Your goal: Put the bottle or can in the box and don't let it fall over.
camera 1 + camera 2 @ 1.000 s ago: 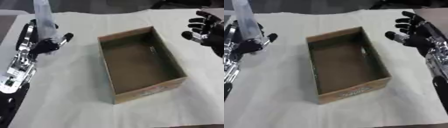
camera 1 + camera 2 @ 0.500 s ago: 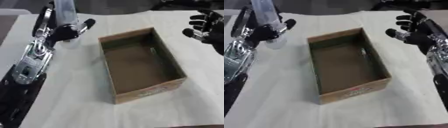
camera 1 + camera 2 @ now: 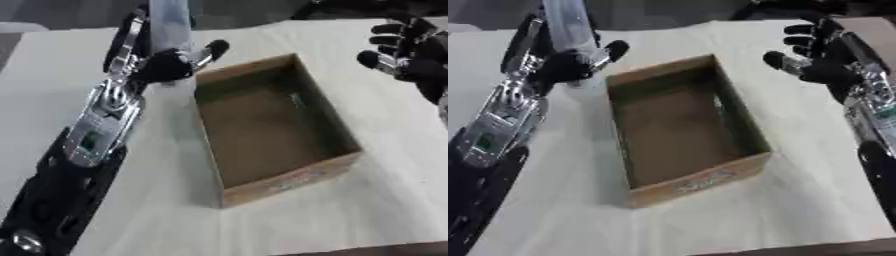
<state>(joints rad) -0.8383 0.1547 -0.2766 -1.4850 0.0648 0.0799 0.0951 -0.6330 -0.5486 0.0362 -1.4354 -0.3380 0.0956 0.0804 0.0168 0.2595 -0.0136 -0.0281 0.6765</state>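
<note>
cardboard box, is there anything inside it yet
Nothing shows inside the cardboard box: only its bare brown floor. The near wall hides a strip of floor behind it. The left hand holds the bottle outside, by the far left corner.

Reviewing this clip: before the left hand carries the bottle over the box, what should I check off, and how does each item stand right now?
1. Left hand curled round the bottle: ok.
2. Bottle upright: ok, it stands close to vertical in the hand.
3. Bottle over the cardboard box: not ok, it is left of the box's far left corner.
4. Box interior free of other things: ok, only the bare brown floor shows.
5. Right hand out of the way: ok, open, right of the box.
6. Bottle's base clear of the box rim: ok, it shows below the hand, left of the box.
</note>
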